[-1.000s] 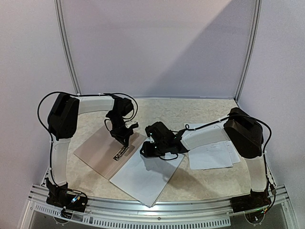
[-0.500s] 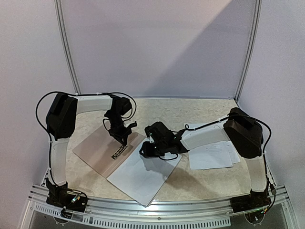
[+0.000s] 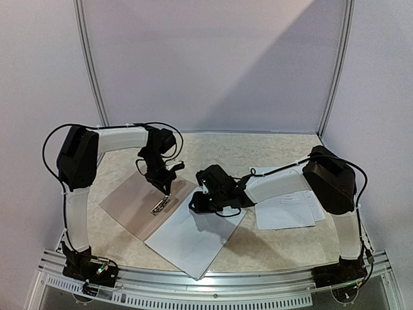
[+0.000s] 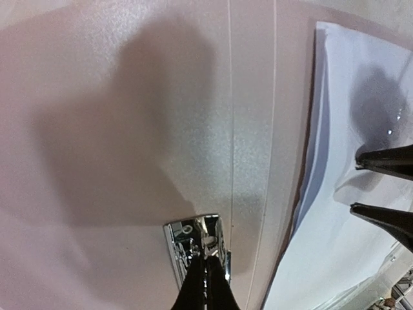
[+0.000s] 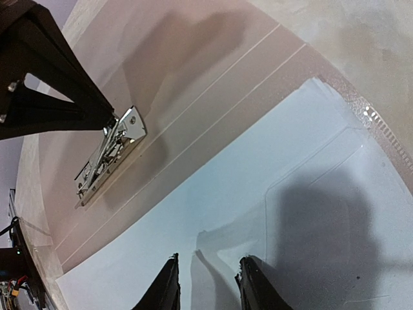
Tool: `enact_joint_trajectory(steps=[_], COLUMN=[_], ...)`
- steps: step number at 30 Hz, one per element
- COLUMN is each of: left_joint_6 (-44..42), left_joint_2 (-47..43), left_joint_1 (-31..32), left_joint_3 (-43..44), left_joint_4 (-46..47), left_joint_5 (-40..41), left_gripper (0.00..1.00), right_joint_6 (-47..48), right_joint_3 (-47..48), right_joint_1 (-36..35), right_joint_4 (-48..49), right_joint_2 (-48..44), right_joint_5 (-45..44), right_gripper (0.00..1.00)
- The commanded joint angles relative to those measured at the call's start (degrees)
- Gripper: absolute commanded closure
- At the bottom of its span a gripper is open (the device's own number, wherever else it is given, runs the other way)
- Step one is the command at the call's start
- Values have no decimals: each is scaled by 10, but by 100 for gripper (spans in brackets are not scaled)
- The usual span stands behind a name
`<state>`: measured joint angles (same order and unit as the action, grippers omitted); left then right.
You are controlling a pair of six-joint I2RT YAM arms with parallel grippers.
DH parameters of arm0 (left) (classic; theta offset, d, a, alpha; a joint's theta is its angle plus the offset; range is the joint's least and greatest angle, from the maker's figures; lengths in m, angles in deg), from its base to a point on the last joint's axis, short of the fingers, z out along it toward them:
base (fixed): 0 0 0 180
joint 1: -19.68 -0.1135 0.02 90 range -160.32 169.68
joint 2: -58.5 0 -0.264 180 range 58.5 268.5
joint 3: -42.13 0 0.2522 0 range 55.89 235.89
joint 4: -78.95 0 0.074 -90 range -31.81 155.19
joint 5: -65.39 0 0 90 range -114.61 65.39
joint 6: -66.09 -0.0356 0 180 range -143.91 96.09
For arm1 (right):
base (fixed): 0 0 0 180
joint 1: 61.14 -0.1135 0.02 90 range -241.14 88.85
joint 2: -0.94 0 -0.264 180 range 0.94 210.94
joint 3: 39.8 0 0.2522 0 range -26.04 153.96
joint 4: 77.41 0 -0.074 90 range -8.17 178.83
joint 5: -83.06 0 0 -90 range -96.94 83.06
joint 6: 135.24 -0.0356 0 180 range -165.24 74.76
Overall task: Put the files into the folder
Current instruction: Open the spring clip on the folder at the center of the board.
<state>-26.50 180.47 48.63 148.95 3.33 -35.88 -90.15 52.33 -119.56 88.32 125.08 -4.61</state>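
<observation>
- Left of centre, left gripper (image 3: 165,191), fingers together, lifting lever of metal clip (image 5: 110,158) of brown card folder (image 4: 116,129).
- Right gripper (image 5: 206,274), fingers apart, on white paper sheet (image 5: 310,194); best slid flat under clip.

Sheet (image 3: 193,239) on folder's (image 3: 129,203) rt half (other sheets (image 3: 287,212) rt).

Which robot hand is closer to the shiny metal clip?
Left. The left gripper, shut, is right at the clip; the right gripper is apart from it, over the white sheet.
</observation>
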Motion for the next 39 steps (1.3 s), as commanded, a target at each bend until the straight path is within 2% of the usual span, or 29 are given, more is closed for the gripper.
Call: enact_joint_trajectory(steps=[1, 5, 12, 18, 23, 26, 29, 32, 36, 39], left_joint_6=[-19, -40, -71, -94, -124, -140, -159, -181, -218, -226], left_joint_2=[-30, -65, -116, -167, -198, -214, -224, -237, -245, -239], left_joint_1=[-31, -32, -39, -61, -99, -128, -160, -196, -204, -207], left_joint_3=[-11, -13, -15, -40, -95, -157, -210, -260, -334, -365], left_joint_4=[-32, -51, -71, -85, -98, -91, -76, -43, 32, 71], left_joint_5=[33, -1, -42, -31, 41, 128, 198, 247, 338, 354], left_gripper=[100, 100, 92, 91, 91, 91, 91, 88, 88, 88], right_joint_6=[-4, 0, 18, 42, 63, 67, 65, 59, 59, 60], right_joint_3=[-28, -27, 4, 43, 117, 173, 202, 229, 271, 309], right_joint_1=[3, 4, 3, 8, 10, 10, 11, 12, 14, 16], right_joint_4=[-131, -130, -121, -115, -127, -150, -138, -143, -146, -146], right_joint_2=[44, 38, 19, -10, 0, 36, 57, 72, 104, 134], right_joint_5=[2, 2, 10, 23, 29, 27, 21, 9, 10, 14], right_gripper=[68, 68, 68, 68, 70, 83, 90, 94, 98, 100])
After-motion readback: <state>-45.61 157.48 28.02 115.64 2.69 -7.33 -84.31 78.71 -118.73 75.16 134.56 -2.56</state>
